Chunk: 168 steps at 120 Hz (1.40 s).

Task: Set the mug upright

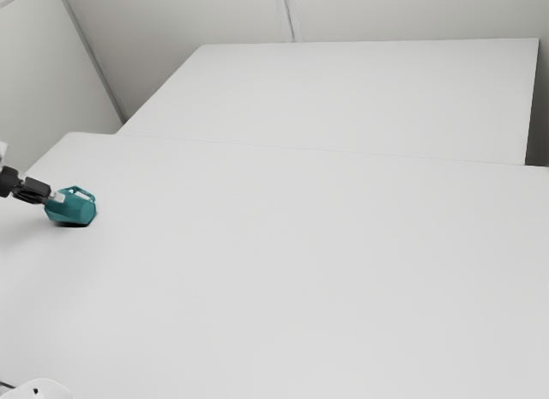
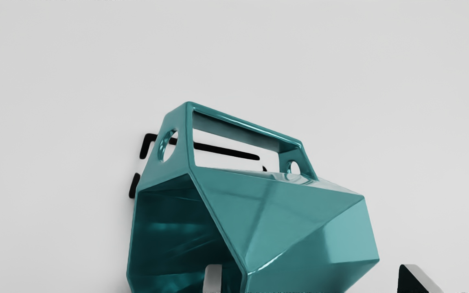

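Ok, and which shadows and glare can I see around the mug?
Wrist view: hard black shadow on the table beyond the mug, thin bright glare along its handle and a body edge, dark interior; exterior view: small dark shadow directly below the mug.

The arm [image 1: 3, 155] shows a small piece of pale, whitish casing at the exterior view's left edge. Next to it is a black, rounded section [image 1: 9, 181], and then the gripper [image 1: 57, 196] — black too, with a slim, jointed-looking frame that has darker gaps in it. Its fingertips [image 2: 213, 280] are plain light grey, small and blocky in the exterior view. Up close in the wrist view they are narrow and flat-sided with softened corners, and one has a near-black face beside its grey, slanting one — a sharp contrast.
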Each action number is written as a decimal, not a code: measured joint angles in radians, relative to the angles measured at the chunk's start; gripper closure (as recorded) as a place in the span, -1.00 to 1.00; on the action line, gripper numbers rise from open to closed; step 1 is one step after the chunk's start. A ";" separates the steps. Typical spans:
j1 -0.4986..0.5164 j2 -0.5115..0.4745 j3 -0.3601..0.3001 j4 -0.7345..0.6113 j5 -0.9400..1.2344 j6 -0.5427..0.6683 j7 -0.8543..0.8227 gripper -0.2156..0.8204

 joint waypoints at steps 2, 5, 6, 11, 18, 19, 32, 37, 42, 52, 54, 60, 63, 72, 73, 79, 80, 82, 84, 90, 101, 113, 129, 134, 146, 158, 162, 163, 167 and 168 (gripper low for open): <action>0.000 0.000 0.001 0.000 -0.003 -0.004 0.001 -0.18; 0.001 0.000 0.001 0.001 -0.007 -0.011 0.003 -0.11; 0.002 0.000 0.001 0.001 -0.008 -0.013 0.003 -0.08; 0.005 0.000 0.002 0.002 -0.015 -0.024 0.005 0.01; 0.009 0.000 0.002 0.002 -0.025 -0.038 0.007 0.14; 0.009 0.000 0.003 0.001 -0.027 -0.040 0.008 0.16; 0.010 0.001 0.003 -0.001 -0.047 -0.059 0.011 0.43; 0.010 0.001 0.004 -0.001 -0.054 -0.064 0.012 0.54; 0.011 0.002 0.003 -0.003 -0.059 -0.068 0.013 0.61; 0.011 0.002 0.003 -0.004 -0.070 -0.074 0.015 0.72; 0.011 0.002 0.003 -0.005 -0.072 -0.074 0.015 0.73; 0.011 0.002 0.003 -0.005 -0.076 -0.076 0.016 0.78; 0.011 0.002 0.002 -0.005 -0.077 -0.076 0.017 0.79; 0.009 0.002 0.002 -0.005 -0.083 -0.078 0.018 0.84; 0.009 0.002 0.002 -0.005 -0.084 -0.078 0.018 0.84; 0.006 0.002 0.001 -0.005 -0.088 -0.078 0.019 0.86; 0.005 0.002 0.001 -0.005 -0.088 -0.079 0.019 0.86; 0.004 0.001 0.001 -0.005 -0.090 -0.079 0.019 0.87; 0.003 0.001 0.001 -0.006 -0.091 -0.079 0.020 0.87; -0.001 -0.001 0.001 -0.007 -0.096 -0.079 0.020 0.89; -0.017 -0.017 0.013 -0.018 -0.100 -0.080 0.022 0.90; -0.033 -0.052 0.028 -0.037 -0.098 -0.077 0.022 0.92; -0.065 -0.131 0.054 -0.098 -0.092 -0.073 0.020 0.92; -0.087 -0.170 0.064 -0.133 -0.082 -0.072 0.016 0.92; -0.128 -0.286 0.070 -0.262 -0.044 -0.046 0.002 0.93; -0.191 -0.374 0.070 -0.358 0.023 -0.004 -0.020 0.93; -0.219 -0.410 0.070 -0.392 0.049 0.012 -0.030 0.93; -0.226 -0.419 0.070 -0.400 0.055 0.016 -0.032 0.93; -0.256 -0.456 0.070 -0.432 0.079 0.032 -0.043 0.93; -0.264 -0.464 0.071 -0.439 0.085 0.036 -0.046 0.93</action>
